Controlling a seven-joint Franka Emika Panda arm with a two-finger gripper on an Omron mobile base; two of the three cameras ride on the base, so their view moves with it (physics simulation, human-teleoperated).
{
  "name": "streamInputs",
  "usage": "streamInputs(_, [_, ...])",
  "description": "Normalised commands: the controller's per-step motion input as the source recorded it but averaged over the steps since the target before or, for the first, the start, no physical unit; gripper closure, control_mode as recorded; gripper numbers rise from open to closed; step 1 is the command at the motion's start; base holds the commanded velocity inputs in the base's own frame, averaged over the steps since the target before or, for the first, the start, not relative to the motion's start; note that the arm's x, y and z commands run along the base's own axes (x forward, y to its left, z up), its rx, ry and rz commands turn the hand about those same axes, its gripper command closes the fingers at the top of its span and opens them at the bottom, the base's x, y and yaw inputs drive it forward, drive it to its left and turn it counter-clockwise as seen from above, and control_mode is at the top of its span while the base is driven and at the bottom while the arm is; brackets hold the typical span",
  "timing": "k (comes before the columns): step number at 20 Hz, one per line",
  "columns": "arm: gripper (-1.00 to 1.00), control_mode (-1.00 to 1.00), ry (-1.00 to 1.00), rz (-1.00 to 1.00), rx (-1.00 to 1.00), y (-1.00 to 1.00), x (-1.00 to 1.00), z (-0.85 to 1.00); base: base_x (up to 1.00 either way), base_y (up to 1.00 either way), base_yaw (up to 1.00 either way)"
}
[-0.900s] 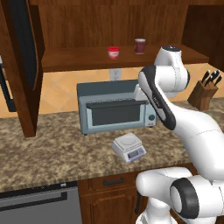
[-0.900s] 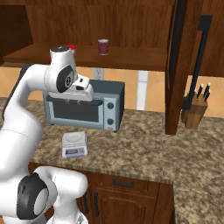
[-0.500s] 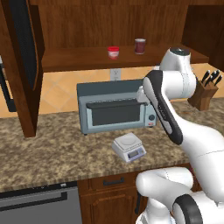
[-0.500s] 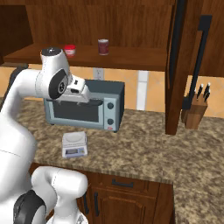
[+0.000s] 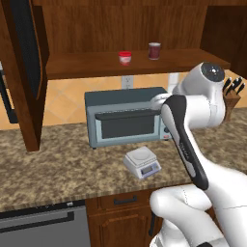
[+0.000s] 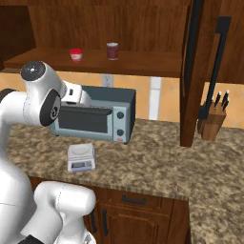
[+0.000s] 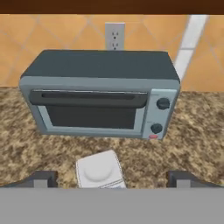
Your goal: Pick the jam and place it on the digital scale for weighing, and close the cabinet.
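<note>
The jam (image 5: 125, 57) (image 6: 76, 55), a squat jar with a red lid, stands on the open cabinet's lower shelf (image 5: 87, 65). The digital scale (image 5: 142, 162) (image 6: 81, 157) (image 7: 99, 169) lies on the counter in front of the toaster oven. The cabinet doors (image 5: 26, 58) (image 6: 200, 71) stand swung open on both sides. My gripper (image 7: 113, 178) is open with nothing between its fingers. It hovers in front of the toaster oven, above the scale and well below the jam. In the right base view my hand (image 6: 75, 94) shows beside the oven's top.
A blue-grey toaster oven (image 5: 125, 118) (image 6: 95, 116) (image 7: 100, 94) sits against the wall under the shelf. A dark maroon cup (image 5: 154, 50) (image 6: 112, 50) stands to the right of the jam. A knife block (image 5: 232, 94) (image 6: 214, 119) is on the counter's right. Drawers (image 6: 133, 202) lie below.
My arm has drawn back toward the base, its upper joint shifting outward in both base views. The jam, scale and cabinet doors have not moved.
</note>
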Motion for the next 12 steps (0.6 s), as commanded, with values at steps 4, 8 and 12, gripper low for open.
streamInputs(4, [-1.0, -1.0, -0.15, 0.04, 0.01, 0.0, 0.0, 0.65, 0.0, 0.0, 0.0])
streamInputs(8, [-1.0, -1.0, -0.21, 0.06, 0.06, 0.0, 0.0, 0.35, 0.0, 0.0, 0.0])
streamInputs(12, [-1.0, -1.0, -0.19, 0.03, 0.03, 0.02, 0.01, 0.38, 0.0, 0.0, 0.0])
